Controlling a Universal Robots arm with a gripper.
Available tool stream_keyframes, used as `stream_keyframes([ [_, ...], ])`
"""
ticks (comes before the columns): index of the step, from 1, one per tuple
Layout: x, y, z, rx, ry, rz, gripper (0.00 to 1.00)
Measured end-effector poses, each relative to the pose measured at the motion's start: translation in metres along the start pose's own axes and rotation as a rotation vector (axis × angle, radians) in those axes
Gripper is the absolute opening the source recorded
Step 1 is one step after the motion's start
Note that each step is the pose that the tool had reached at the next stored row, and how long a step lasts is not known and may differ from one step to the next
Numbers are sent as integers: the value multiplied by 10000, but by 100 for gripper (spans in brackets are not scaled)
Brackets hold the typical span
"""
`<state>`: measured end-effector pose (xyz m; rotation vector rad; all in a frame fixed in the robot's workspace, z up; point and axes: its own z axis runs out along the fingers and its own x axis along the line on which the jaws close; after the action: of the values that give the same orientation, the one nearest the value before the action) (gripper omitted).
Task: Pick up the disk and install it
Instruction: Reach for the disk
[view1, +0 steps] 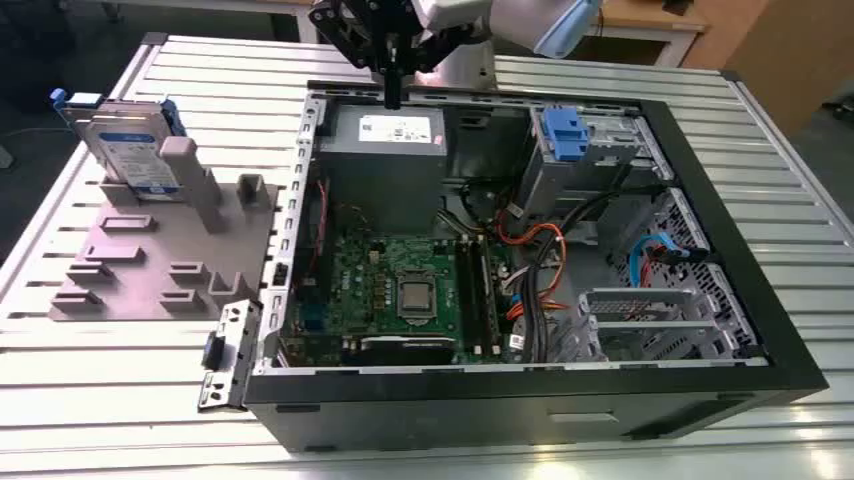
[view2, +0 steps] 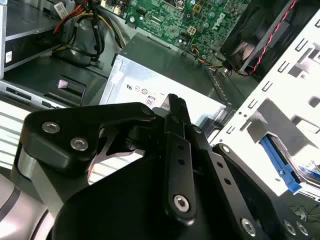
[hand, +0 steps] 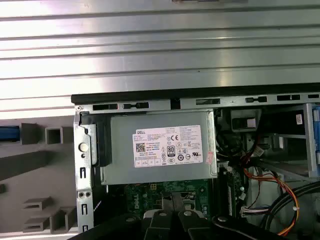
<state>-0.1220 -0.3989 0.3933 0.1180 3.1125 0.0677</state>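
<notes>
The disk (view1: 131, 140) is a silver drive with a white-and-blue label in a blue carrier. It stands upright in a slot of the grey fixture (view1: 147, 260) at the exterior view's left, outside the open computer case (view1: 721, 395). My gripper (view1: 392, 100) hangs over the far rim of the case, above the grey power-supply box (view1: 387, 135), well to the right of the disk. In both wrist views its black fingers (hand: 172, 200) (view2: 176, 102) lie together with nothing between them, above the power supply's white sticker (hand: 167, 146).
The case lies on its side on a slatted metal table (view1: 747, 110), showing the green motherboard (view1: 400, 285), cables (view1: 534, 235) and a fan (view2: 260, 35). A blue latch tab (view1: 566, 135) sits on the far-right drive bay. A metal cage (view1: 641, 320) stands at the near right.
</notes>
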Motion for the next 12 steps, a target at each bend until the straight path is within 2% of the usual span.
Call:
stream_keyframes([
  [12, 10, -1, 0, 1, 0, 1, 11],
])
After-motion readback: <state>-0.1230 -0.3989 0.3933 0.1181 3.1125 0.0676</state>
